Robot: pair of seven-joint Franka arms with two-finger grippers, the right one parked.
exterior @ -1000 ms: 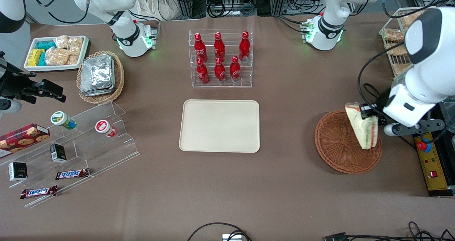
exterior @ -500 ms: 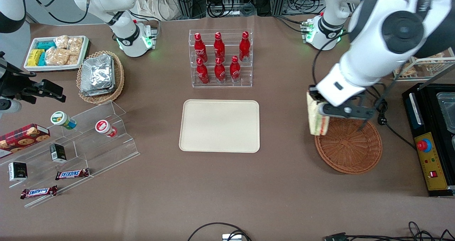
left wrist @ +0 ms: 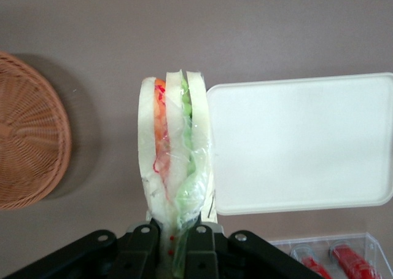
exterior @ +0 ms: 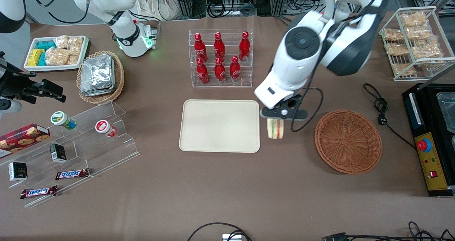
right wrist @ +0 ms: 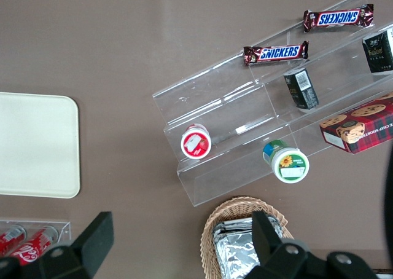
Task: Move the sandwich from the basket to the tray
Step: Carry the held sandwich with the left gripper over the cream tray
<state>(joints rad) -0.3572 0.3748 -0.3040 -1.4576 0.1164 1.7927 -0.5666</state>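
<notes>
The end effector (left wrist: 173,239) pinches the soft, light, crushable triangular white-bread sandwich (left wrist: 174,168) by one end, beside the cream rectangular plastic tray (exterior: 219,126).

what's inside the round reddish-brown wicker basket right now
Nothing: the reddish-brown woven basket shows only bare weave. The triangular white-bread sandwich hangs in the left gripper, between basket and cream rectangular tray.

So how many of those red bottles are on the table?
6 red bottles, all in the clear rack: three on its higher step, three on the lower one nearer the front camera. The gripper holds the sandwich beside the tray.
</notes>
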